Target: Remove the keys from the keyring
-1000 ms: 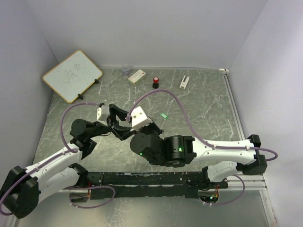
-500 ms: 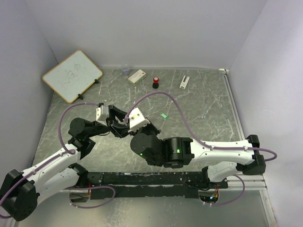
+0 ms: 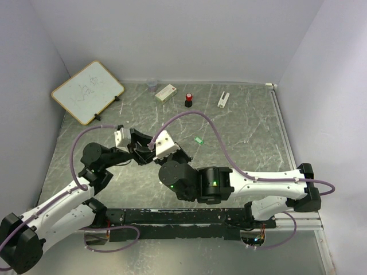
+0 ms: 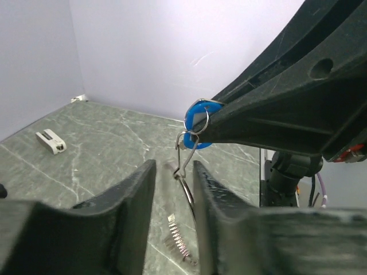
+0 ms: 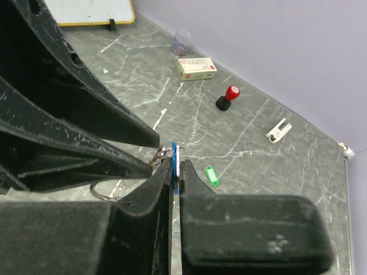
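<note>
Both arms have slid a little left. The right gripper point(image 5: 176, 166) pinches the blue key point(image 4: 198, 106) tight, mid-frame. The left gripper point(image 4: 174, 169) sits nearly closed around the ring point(image 4: 186, 189); whether it grips, I cannot tell. Next, I think, that key must slide off the wire.

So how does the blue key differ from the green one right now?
The blue key is pinched in the right gripper, off the table; the green key lies loose on it. The blue key is linked to the keyring; the green key shows no ring. Both have small coloured plastic heads.
</note>
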`<state>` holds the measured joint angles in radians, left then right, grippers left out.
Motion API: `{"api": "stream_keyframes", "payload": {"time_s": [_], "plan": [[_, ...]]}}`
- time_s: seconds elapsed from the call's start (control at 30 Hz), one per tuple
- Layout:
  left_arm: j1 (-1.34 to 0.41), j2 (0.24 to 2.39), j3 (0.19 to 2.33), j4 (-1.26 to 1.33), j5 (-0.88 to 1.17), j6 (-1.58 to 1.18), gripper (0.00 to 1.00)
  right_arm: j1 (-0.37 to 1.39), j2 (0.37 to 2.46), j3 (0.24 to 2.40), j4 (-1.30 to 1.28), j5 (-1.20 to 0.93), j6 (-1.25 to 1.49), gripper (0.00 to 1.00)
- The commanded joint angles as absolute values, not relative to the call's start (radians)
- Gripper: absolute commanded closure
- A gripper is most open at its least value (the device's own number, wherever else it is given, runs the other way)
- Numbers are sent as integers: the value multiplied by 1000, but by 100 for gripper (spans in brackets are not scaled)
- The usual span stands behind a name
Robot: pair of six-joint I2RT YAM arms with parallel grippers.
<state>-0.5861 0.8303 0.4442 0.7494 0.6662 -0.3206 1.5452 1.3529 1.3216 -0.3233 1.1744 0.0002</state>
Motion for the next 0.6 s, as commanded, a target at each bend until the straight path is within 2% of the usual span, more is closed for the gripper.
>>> {"api": "stream_keyframes", "payload": {"time_s": [0.0, 0.03, 0.07, 0.23, 0.4, 0.57], "plan": [[-584, 797, 458, 740, 590, -298, 65, 1549, 1354, 1319, -275, 1174, -13, 100], [-584, 793, 454, 747, 586, -300, 71, 1549, 1356, 1319, -274, 1171, -12, 100], [-584, 792, 453, 748, 585, -299, 72, 1550, 1356, 1318, -272, 1169, -12, 100], [-584, 803, 460, 743, 596, -299, 63, 1550, 1360, 1312, -265, 1163, -11, 100], [-584, 803, 461, 747, 608, -302, 44, 1549, 1367, 1309, -253, 1174, -18, 100], [-584, 774, 454, 722, 595, -292, 43, 1549, 1365, 1304, -235, 1178, -32, 100]]}}
